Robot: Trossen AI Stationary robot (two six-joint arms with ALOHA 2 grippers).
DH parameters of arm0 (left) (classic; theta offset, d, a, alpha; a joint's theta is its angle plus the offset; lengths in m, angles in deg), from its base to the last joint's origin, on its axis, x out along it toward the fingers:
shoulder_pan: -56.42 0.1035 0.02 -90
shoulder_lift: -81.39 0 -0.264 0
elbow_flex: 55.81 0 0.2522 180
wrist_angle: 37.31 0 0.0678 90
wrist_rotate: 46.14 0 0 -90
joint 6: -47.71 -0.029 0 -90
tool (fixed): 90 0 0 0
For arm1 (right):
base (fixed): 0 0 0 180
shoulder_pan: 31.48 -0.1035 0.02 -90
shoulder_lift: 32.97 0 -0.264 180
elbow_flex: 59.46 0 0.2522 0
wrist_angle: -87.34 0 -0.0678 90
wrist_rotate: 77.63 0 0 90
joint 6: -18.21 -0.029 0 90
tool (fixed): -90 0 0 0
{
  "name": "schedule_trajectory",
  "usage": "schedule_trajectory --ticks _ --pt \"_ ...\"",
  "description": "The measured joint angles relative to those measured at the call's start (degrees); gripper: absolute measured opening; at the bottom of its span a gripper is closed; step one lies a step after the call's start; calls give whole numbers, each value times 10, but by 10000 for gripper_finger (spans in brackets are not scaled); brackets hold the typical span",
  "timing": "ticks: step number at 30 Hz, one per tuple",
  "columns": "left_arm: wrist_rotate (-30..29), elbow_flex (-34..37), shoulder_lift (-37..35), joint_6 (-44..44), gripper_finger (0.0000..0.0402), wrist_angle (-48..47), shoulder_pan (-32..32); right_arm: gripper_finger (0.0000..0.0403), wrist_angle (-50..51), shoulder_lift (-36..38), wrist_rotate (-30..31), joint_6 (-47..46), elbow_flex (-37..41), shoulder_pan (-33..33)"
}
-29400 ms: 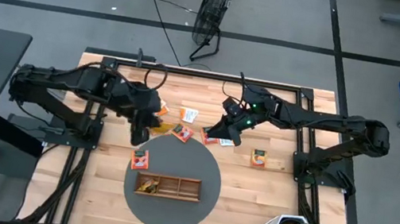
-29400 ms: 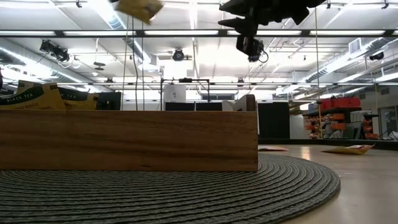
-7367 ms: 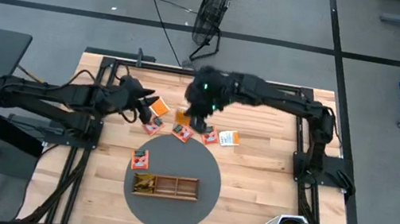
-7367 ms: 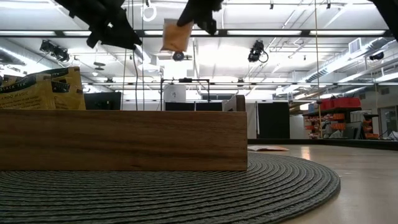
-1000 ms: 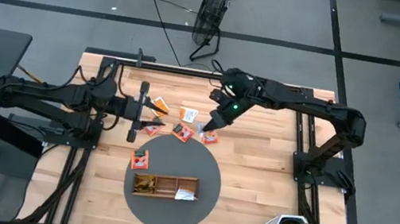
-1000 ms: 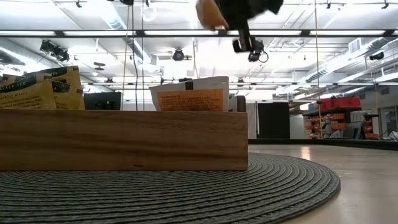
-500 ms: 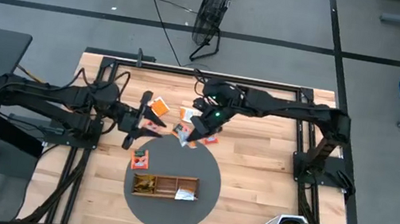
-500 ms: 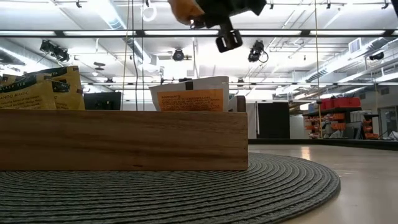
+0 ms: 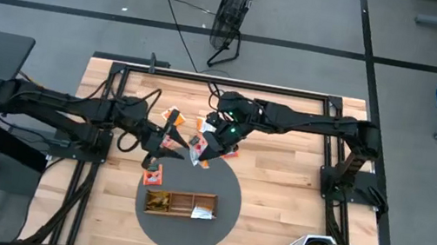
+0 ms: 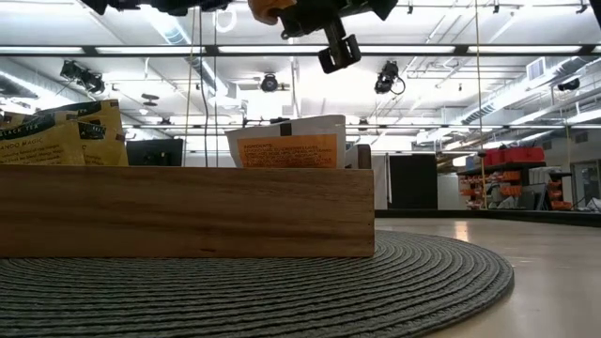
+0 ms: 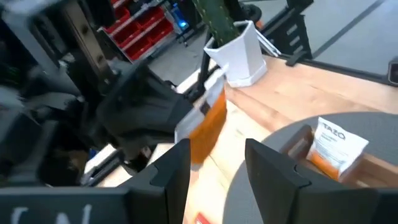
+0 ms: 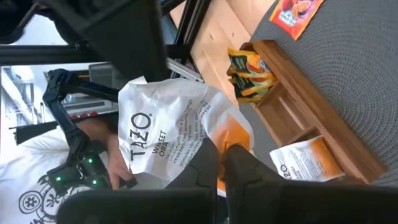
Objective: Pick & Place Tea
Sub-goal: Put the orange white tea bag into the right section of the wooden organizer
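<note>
The counter (image 9: 275, 211) carries a round grey mat (image 9: 230, 190) at 6 o'clock, with the wooden tray (image 9: 183, 204) on it already holding yellow sachets (image 9: 156, 201) at its 9 o'clock end and an orange-white sachet (image 9: 202, 214) at 3 o'clock. The right gripper (image 9: 200, 154), jaws clamped on a white-and-orange tea sachet (image 12: 180, 140), hangs over the mat's 12 o'clock edge, holding it out for the left gripper to take. The left gripper (image 11: 214, 177), jaws apart and empty, hovers just beside at 9 o'clock, reaching toward the held sachet to take it. More sachets (image 9: 172, 117) lie at 12 o'clock
</note>
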Motion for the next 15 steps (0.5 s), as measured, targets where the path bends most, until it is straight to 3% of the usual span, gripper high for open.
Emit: schedule_trajectory --ticks 9,15 --pt "-56 0 11 2 158 62 0 0 4 0 0 1 0 -5" --pt "-15 0 11 6 158 51 0 0 4 0 0 5 0 -5"
